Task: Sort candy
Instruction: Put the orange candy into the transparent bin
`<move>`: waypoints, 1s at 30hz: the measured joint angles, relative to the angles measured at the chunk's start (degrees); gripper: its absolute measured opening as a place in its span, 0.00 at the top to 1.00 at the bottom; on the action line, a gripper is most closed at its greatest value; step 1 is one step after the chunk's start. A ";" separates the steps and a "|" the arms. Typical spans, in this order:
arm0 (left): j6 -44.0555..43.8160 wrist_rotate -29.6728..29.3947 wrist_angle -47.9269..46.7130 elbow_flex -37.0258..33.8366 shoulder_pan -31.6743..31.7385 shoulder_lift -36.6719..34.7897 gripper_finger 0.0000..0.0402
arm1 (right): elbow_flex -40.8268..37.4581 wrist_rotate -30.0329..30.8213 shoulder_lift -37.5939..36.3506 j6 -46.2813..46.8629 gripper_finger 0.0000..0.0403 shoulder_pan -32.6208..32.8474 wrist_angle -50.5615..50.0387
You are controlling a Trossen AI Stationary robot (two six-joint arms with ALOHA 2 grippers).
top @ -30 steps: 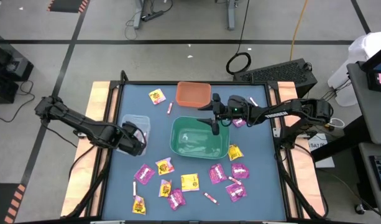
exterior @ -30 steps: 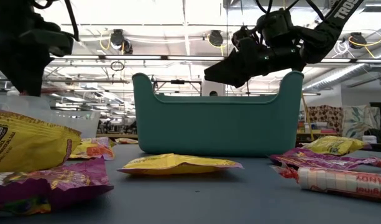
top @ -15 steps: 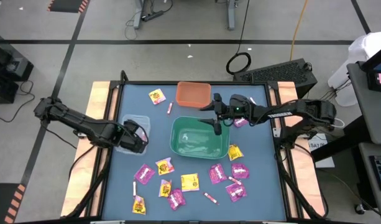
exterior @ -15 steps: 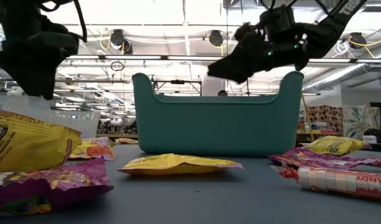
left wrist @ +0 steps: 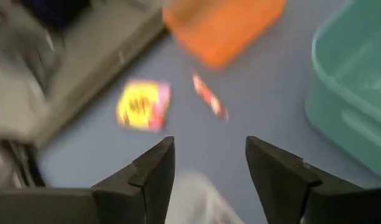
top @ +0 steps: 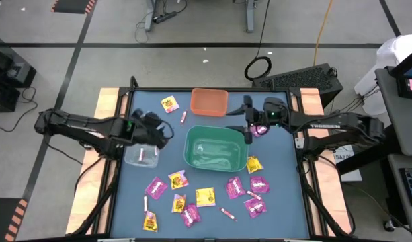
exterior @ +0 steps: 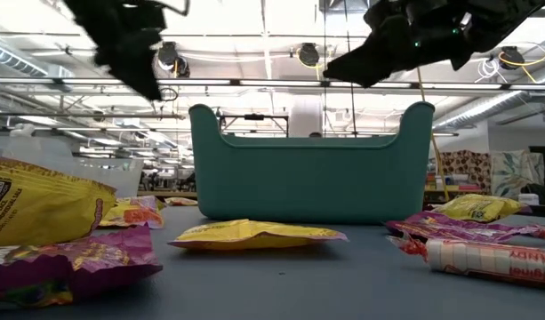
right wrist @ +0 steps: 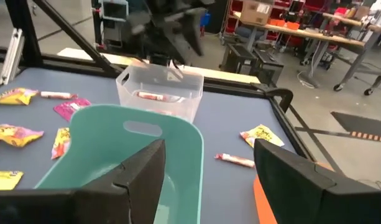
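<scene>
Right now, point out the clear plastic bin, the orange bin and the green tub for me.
clear plastic bin (top: 141, 156), high view, on its near rim.
orange bin (top: 209, 101), high view, on its bare floor.
green tub (top: 215, 149), high view, on its inner floor.

You're working in a robotics lab or workshop hall.
Past your right gripper (right wrist: 206, 180) stand long benches (right wrist: 314, 31) stacked with boxes and orange bins; overhead run ceiling trusses (exterior: 272, 84), hanging cables and strip lights, and taped lines (top: 192, 44) mark the concrete floor.
</scene>
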 joint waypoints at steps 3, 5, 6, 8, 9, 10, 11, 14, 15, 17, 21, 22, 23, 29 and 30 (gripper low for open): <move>12.14 -1.46 11.61 -1.75 6.71 0.26 0.50 | 0.00 0.02 -0.60 0.33 0.42 0.00 0.58; 16.93 0.48 17.36 -3.32 12.01 0.33 0.50 | 0.00 0.93 -0.70 0.35 0.42 0.00 0.88; 18.66 2.01 20.44 -4.34 14.63 0.34 0.50 | 0.00 2.04 -0.71 0.38 0.42 0.01 1.33; 20.31 4.89 27.18 -6.84 19.50 0.48 0.50 | 0.00 4.51 -0.72 0.39 0.42 0.00 1.48; 20.35 6.39 29.57 -8.20 21.60 0.50 0.50 | 0.00 5.97 -0.72 0.36 0.42 0.00 1.47; 19.75 8.14 32.07 -9.55 23.37 0.55 0.50 | 0.00 7.34 -0.72 0.27 0.42 0.00 1.47; 18.53 9.66 35.09 -10.92 24.89 0.97 0.50 | 0.00 8.75 -0.72 0.06 0.42 0.00 1.48; 13.61 14.22 41.20 -14.53 27.40 2.56 0.50 | 0.00 11.75 -0.72 -1.86 0.42 0.00 1.51; 12.89 14.70 43.01 -15.32 27.83 3.50 0.50 | 0.00 12.37 -0.72 -2.69 0.42 0.00 1.57; 12.79 14.84 45.47 -15.83 28.12 5.70 0.50 | 0.00 13.41 -0.72 -4.19 0.42 0.00 1.73; 13.22 14.95 51.15 -15.83 27.94 10.50 0.50 | 0.00 13.53 -0.72 -5.95 0.42 0.00 1.75; 12.73 14.74 52.11 -15.74 27.97 11.99 0.50 | 0.00 13.55 -0.72 -5.97 0.42 0.00 1.97; 11.43 14.25 52.08 -15.38 28.08 13.55 0.50 | 0.00 13.55 -0.72 -5.94 0.42 0.00 2.20; 3.00 13.66 48.96 -10.49 28.38 21.04 0.50 | 0.00 13.55 -0.72 -5.40 0.42 0.00 1.47; 2.66 14.00 48.78 -9.75 28.37 21.97 0.50 | 0.00 13.55 -0.72 -5.44 0.42 0.00 1.38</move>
